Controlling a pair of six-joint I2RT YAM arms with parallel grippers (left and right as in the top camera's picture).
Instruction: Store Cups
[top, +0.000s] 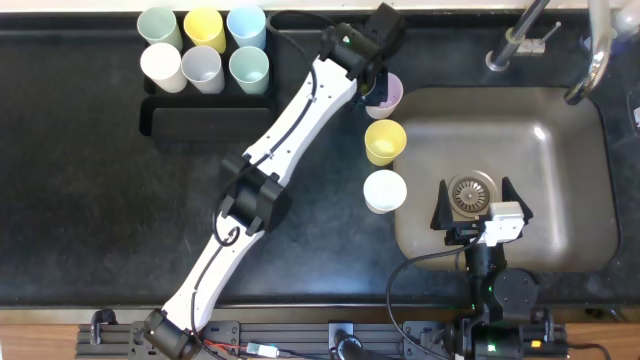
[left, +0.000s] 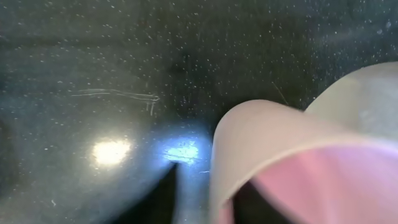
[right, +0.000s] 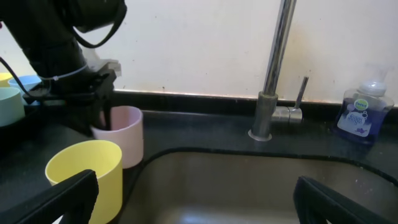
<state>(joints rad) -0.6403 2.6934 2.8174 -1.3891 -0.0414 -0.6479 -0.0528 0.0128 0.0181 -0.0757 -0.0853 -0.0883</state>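
Note:
A pink cup (top: 390, 95) stands upright on the black counter at the sink's far left corner. My left gripper (top: 371, 88) reaches it from above and grips its left wall (left: 280, 137), one finger inside and one outside. From the right wrist view the left gripper (right: 102, 115) sits on the pink cup's (right: 124, 134) rim. A yellow cup (top: 385, 141) and a white cup (top: 384, 190) stand in a row nearer along the sink's left edge. Several cups (top: 205, 50) fill the black tray (top: 190, 118) at the far left. My right gripper (top: 476, 205) hangs open over the sink, holding nothing.
The steel sink (top: 550, 140) takes up the right side, its drain (top: 470, 190) beside my right gripper. A faucet (right: 277, 68) rises behind the basin, and a soap bottle (right: 365, 112) stands to its right. The tray's near strip is bare.

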